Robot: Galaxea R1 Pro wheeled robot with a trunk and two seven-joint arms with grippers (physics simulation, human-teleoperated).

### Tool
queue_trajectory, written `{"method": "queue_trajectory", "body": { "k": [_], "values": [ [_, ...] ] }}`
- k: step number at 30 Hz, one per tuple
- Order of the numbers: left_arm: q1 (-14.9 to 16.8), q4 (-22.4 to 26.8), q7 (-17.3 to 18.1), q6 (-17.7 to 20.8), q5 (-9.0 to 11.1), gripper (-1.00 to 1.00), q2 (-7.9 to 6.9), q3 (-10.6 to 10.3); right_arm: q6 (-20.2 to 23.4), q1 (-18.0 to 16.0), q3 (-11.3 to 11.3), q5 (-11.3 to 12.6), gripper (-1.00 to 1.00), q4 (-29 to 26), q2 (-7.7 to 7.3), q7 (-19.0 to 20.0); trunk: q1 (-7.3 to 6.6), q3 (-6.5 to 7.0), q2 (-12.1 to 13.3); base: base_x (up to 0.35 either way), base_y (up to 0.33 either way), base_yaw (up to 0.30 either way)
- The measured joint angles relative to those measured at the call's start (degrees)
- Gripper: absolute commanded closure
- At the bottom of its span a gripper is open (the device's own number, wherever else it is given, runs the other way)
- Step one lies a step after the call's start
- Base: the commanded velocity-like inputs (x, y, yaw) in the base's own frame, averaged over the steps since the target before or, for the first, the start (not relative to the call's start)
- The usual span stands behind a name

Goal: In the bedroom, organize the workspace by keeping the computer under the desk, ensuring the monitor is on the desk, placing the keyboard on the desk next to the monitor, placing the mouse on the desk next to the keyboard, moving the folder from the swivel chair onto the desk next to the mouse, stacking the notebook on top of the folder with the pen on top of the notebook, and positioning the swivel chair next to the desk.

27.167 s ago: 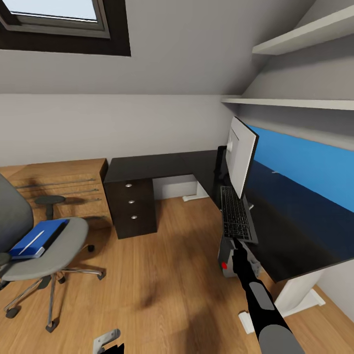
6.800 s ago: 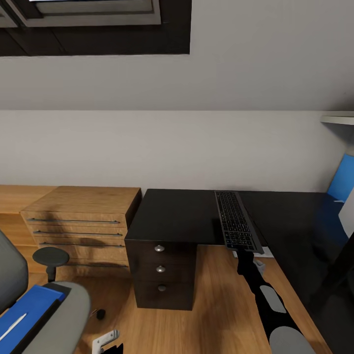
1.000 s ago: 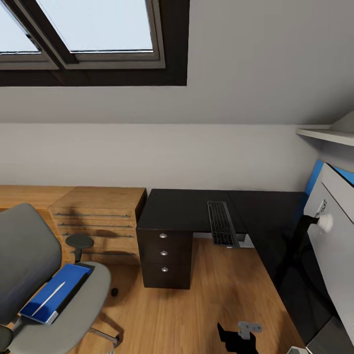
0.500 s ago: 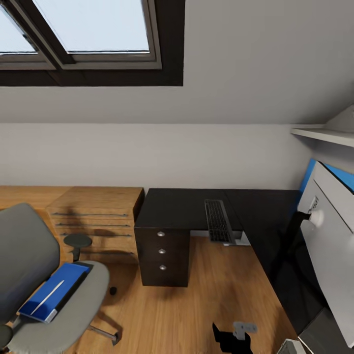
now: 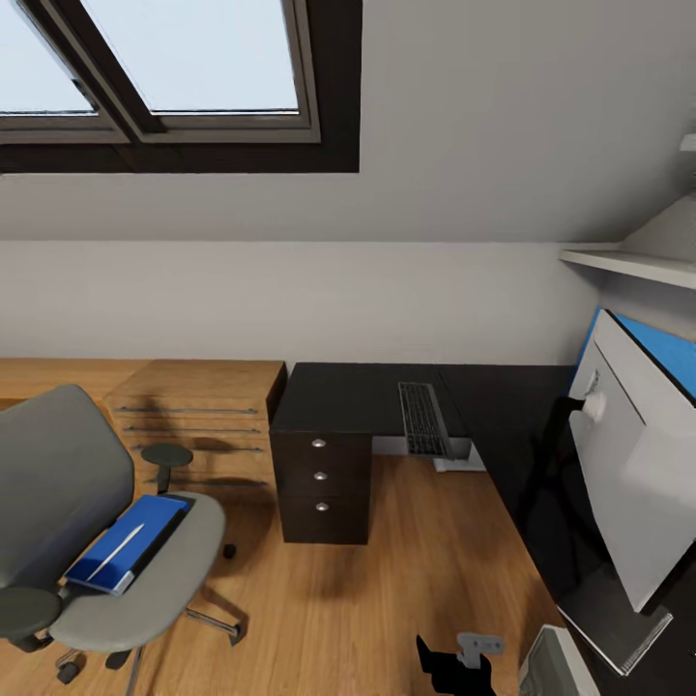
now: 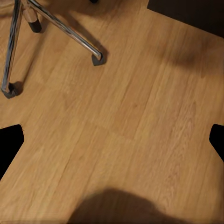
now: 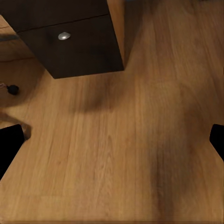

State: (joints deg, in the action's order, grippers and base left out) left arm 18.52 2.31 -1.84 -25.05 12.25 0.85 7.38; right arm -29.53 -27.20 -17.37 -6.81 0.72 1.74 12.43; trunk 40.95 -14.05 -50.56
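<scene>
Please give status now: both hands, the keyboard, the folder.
Both hands open, empty, above wood floor. Keyboard on the desk, front end overhanging the edge. Folder lies on the swivel chair seat. Nothing blocks the way.

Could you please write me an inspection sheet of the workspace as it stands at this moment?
Surface: desk, glossy black top, drawers below.
Job's things: keyboard on the desk, overhanging its front edge; monitor on the desk's right wing; folder on the swivel chair seat, a white pen-like stick on top.
Clutter: nothing seen.
Grippers: left gripper and right gripper open, empty, over the wood floor.
Cables: nothing seen.
Surroundings: light-wood cabinet left of the desk, skylight, wall shelf.
</scene>
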Motion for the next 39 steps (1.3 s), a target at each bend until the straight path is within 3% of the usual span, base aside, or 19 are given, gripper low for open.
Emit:
{"method": "queue_trajectory", "body": {
  "k": [6,28,39],
  "values": [
    [0.0,0.0,0.0,0.0,0.0,-1.0,0.0,0.0,0.0,0.0,0.0,0.0,-1.0,0.0,0.0,0.0,0.01,0.0,0.0,-0.106,0.0,0.0],
    [0.0,0.0,0.0,0.0,0.0,-1.0,0.0,0.0,0.0,0.0,0.0,0.0,-1.0,0.0,-0.06,0.0,0.02,0.0,0.0,-0.313,-0.029,0.0],
    [0.0,0.0,0.0,0.0,0.0,-1.0,0.0,0.0,0.0,0.0,0.0,0.0,-1.0,0.0,0.34,0.0,-0.01,0.0,0.0,-0.041,-0.114,-0.002]
  ]
}}
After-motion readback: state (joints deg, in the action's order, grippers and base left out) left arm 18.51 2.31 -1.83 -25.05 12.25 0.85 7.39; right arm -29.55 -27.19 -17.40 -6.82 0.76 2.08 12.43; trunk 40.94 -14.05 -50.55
